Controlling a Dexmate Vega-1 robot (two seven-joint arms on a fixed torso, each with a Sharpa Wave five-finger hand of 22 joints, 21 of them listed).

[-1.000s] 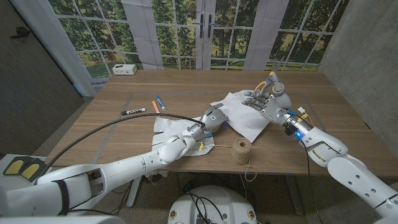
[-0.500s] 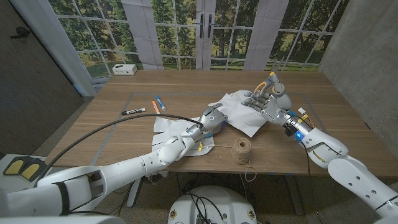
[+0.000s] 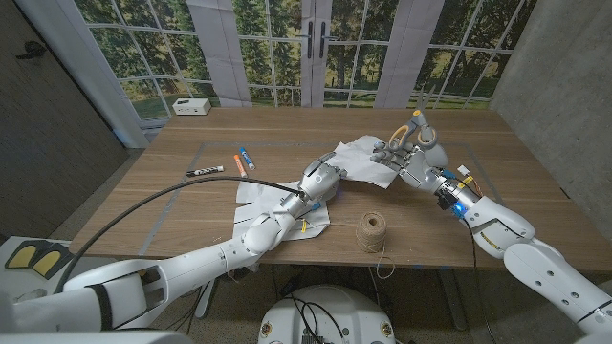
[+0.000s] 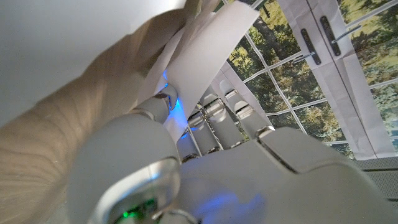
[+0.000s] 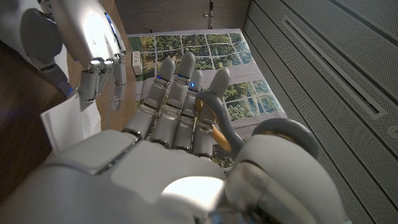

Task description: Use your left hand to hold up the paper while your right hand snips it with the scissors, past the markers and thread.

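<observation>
Paper (image 3: 361,159) is pinched and lifted off the desk (image 3: 191,205) by the left hand (image 3: 321,179) near the middle. Scissors (image 3: 408,129) are gripped by the right hand (image 3: 409,158) just beside the sheet's far edge. Markers (image 3: 243,159) are seen to the left, twine spool (image 3: 372,231) nearer the front edge.

wooden table (image 3: 191,205) carries markers (image 3: 229,161), twine (image 3: 372,230), paper (image 3: 258,199), perhaps 1 white box (image 3: 192,106).
</observation>
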